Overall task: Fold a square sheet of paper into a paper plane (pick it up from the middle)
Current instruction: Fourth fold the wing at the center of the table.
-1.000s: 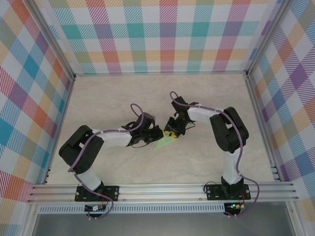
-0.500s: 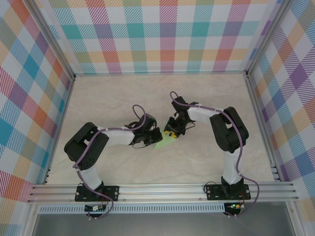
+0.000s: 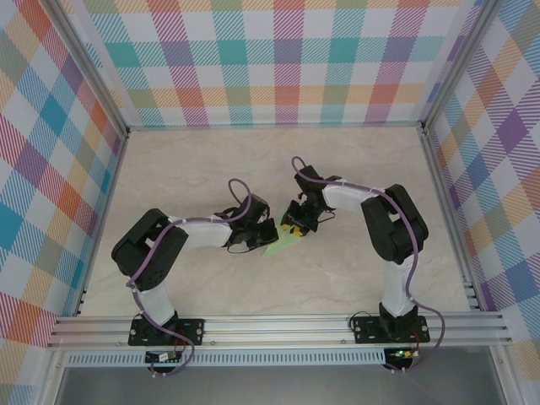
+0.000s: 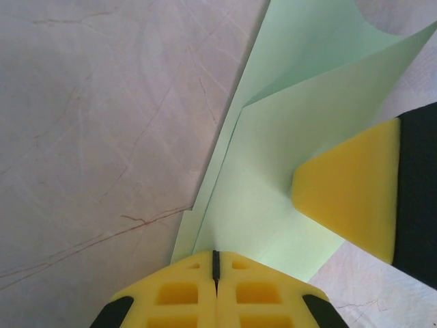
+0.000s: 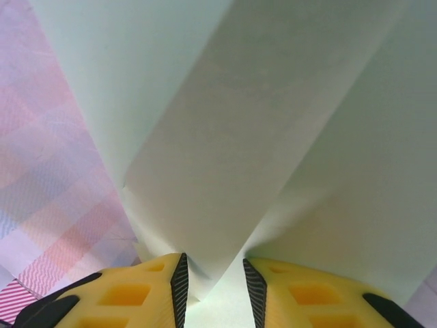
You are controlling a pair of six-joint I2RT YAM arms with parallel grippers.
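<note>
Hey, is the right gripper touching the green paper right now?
Touching. The right wrist view shows the green paper running down between the fingers of the right gripper.

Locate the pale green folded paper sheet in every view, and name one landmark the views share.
Top external: the pale green folded paper sheet sits mid-picture, where the two arms meet.
Left wrist: centre to upper right, over the marbled beige tabletop.
Right wrist: across most of the frame.
Shared landmark: the yellow fingers of the right claw, on the paper.
</note>
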